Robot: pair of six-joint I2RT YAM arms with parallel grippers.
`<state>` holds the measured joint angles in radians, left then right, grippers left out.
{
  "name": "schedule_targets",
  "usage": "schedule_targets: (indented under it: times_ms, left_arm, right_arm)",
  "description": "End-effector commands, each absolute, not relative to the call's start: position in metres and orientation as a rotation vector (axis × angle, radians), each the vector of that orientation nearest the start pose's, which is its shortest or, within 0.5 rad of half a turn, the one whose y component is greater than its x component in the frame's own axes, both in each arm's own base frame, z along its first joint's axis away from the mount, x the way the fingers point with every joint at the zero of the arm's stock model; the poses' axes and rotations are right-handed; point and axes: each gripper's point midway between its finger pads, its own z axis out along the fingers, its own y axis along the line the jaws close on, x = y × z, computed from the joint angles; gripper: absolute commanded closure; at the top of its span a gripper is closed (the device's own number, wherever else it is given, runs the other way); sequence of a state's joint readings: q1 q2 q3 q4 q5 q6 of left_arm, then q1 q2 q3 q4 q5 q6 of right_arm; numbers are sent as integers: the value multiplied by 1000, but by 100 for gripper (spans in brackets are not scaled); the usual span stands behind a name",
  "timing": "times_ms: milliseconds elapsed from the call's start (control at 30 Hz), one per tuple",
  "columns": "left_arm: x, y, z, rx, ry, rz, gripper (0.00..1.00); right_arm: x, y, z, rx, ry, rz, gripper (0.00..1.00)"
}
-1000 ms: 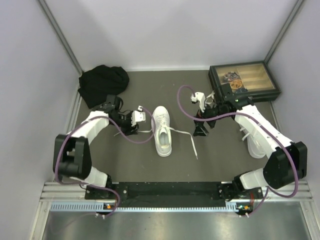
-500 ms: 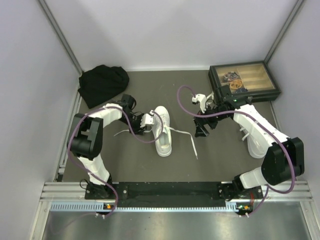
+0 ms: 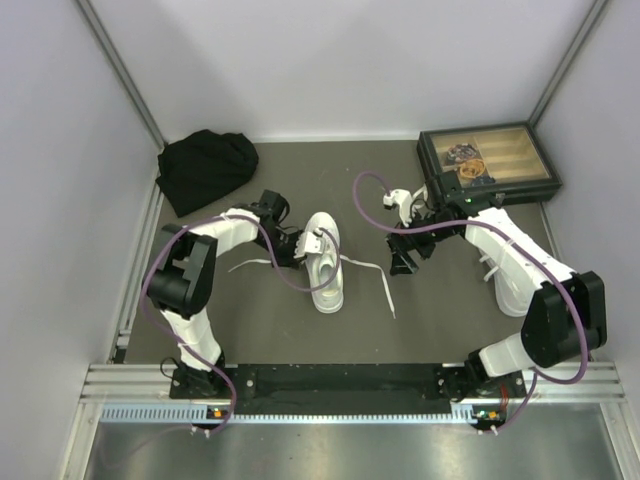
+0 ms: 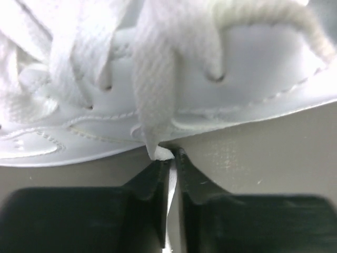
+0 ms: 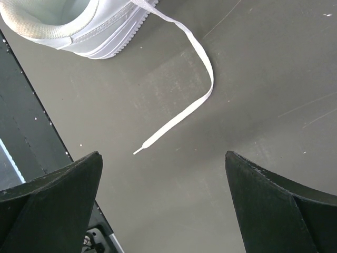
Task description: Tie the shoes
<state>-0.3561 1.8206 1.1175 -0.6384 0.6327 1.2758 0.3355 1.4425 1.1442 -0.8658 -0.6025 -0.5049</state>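
A white sneaker (image 3: 325, 263) lies mid-table, toe away from me. My left gripper (image 3: 303, 245) is against its left side. In the left wrist view the gripper (image 4: 170, 157) is shut on a white lace (image 4: 154, 100) right below the eyelets of the shoe (image 4: 253, 68). The lace's loose end (image 3: 250, 264) trails left on the table. My right gripper (image 3: 403, 260) hangs open and empty to the right of the shoe. Its wrist view shows its gripper (image 5: 163, 161) above the other lace (image 5: 196, 52) and the shoe's heel (image 5: 68, 26). A second white sneaker (image 3: 511, 287) lies under the right arm.
A black cloth bundle (image 3: 205, 170) lies at the back left. A dark box with a wooden tray (image 3: 487, 155) stands at the back right. The black base rail (image 5: 26, 121) runs along the near edge.
My left gripper has moved right, from beside the shoe to tight against its left side, and has closed on the lace. The right arm has barely moved.
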Motion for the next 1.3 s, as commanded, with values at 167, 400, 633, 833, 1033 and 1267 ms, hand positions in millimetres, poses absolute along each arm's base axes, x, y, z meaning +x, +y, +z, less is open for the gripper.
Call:
schedule_targets:
  times_ms: [167,400,633,833,1033,1267]
  left_arm:
    - [305,-176,48,-2639,-2382,872,100]
    - [291,-192,135,-2693,-2499,1150,100]
    - [271,-229,174,-2802,-2544,1341,100]
    - [258,-238,178,-2776,-2585,1362,100]
    - [254,-233,175,-2780,-2613,1316,100]
    - [252,-233,172,-2765,-2619,1318,100]
  right_arm:
    - [261,180,146,-1179,2264,770,3]
    - [268,183,118,-1033,2419,800,39]
    - [269,183,84,-916,2568,819,50]
    - [261,190,67,-903,2631,818,52]
    - [264,201,49,-900,2673,693,54]
    - [274,208,26,-879,2698,494,49]
